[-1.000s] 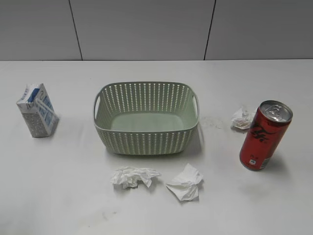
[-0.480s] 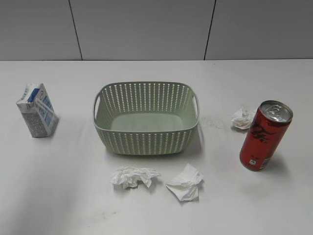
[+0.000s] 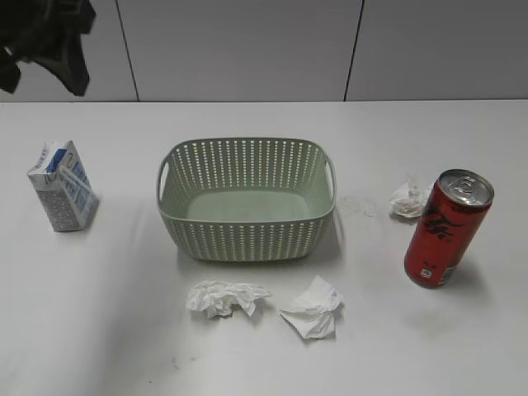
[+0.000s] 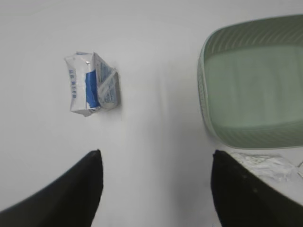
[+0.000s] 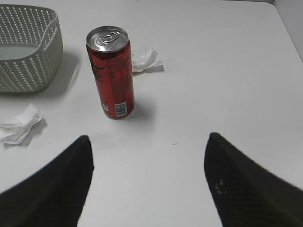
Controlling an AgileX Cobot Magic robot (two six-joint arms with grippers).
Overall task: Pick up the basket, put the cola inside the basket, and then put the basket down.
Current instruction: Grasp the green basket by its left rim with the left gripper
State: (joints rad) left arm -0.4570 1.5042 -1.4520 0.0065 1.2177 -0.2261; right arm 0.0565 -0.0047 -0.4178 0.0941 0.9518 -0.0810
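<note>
The pale sage-green basket (image 3: pixel 247 198) stands empty at the table's middle; it also shows in the left wrist view (image 4: pixel 253 85) and the right wrist view (image 5: pixel 26 47). The red cola can (image 3: pixel 446 228) stands upright to its right, also in the right wrist view (image 5: pixel 111 71). My left gripper (image 3: pixel 45 37) hangs high at the top left of the exterior view; in the left wrist view (image 4: pixel 155 153) it is open and empty above bare table. My right gripper (image 5: pixel 147 139) is open and empty, short of the can, and is not in the exterior view.
A white-and-blue carton (image 3: pixel 63 186) stands at the left, also in the left wrist view (image 4: pixel 91 84). Two crumpled tissues (image 3: pixel 224 297) (image 3: pixel 313 308) lie in front of the basket. A third tissue (image 3: pixel 407 199) lies behind the can.
My left gripper has come into the exterior view at the top left. The basket, can and carton have not moved.
</note>
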